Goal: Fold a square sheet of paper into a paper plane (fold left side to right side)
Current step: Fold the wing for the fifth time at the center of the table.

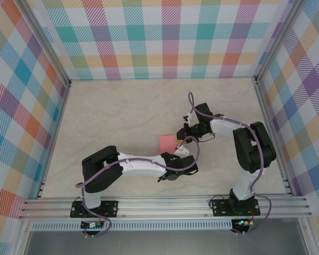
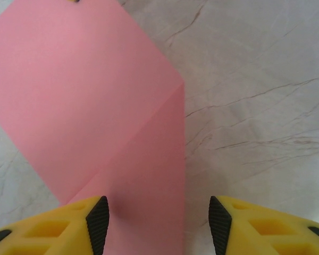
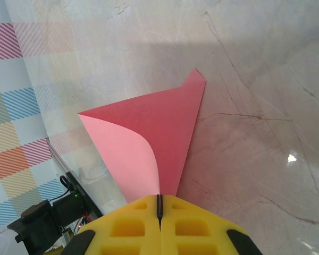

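And there was the table (image 1: 122, 111), a pale cream top with faint marble-like veins. It was boxed in at the back, left and right by walls (image 1: 149, 37) of pastel plaid in teal, orange, pink, purple and yellow. A silver metal rail (image 1: 165, 204) ran along the bottom of the overhead frame, with both arm bases bolted to it.

Just right of centre lay the sheet of paper (image 1: 166, 142), salmon pink, with both arms crowding in on it. The left hand (image 1: 181, 151) sat at its lower right edge and the right hand (image 1: 182, 131) at its upper right.

From the left wrist, the sheet of paper (image 2: 85, 95) spread across the upper left and centre of the frame. A diagonal fold line showed on it, and a strip ran down between the yellow fingers (image 2: 98, 223). Those fingers stood partly apart and gripped nothing, the left pad at the paper's edge and the right one over bare table. I couldn't tell whether either pad touched.

From the right wrist, the yellow fingers (image 3: 133, 223) were pressed tight together at bottom centre, pinching a corner of the sheet. The paper was lifted and curling, a pale flap in front of a darker pink face. Its shadow fell on the veined table to the right, glare glinted at the right edge, and the plaid wall showed on the left.
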Controlling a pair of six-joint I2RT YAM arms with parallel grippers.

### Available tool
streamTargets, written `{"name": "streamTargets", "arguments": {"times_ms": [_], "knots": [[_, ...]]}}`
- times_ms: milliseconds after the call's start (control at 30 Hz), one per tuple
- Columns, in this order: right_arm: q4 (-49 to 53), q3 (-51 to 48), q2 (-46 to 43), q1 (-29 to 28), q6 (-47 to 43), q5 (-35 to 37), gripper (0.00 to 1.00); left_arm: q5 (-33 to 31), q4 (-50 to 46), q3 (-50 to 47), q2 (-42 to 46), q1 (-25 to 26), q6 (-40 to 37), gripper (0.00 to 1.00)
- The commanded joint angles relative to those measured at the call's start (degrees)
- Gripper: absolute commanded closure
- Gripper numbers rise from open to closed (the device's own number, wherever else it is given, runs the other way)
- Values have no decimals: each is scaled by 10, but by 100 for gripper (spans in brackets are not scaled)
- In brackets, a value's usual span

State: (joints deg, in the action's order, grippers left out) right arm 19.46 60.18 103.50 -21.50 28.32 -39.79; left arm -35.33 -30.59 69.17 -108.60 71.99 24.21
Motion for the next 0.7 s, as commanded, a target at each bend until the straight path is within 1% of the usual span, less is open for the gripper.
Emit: {"name": "streamTargets", "arguments": {"times_ms": [0, 133, 233, 333, 500, 600, 667], "knots": [[12, 11, 9, -4, 1, -5, 100, -49, -49, 18, -12, 8, 24, 50], [15, 12, 11, -4, -1, -3, 100, -49, -49, 20, -17, 8, 28, 58], [18, 13, 14, -5, -3, -1, 100, -46, -47, 20, -19, 9, 26, 62], [19, 14, 14, -4, -4, 0, 99, -44, -47, 21, -22, 8, 27, 70], [21, 16, 9, -4, -5, 0, 97, -40, -46, 23, -27, 8, 29, 81], [17, 16, 5, -4, -5, -4, 93, -37, -46, 26, -30, 9, 29, 85], [11, 14, -8, -3, -5, 0, 87, -35, -46, 27, -30, 7, 30, 88]]}}
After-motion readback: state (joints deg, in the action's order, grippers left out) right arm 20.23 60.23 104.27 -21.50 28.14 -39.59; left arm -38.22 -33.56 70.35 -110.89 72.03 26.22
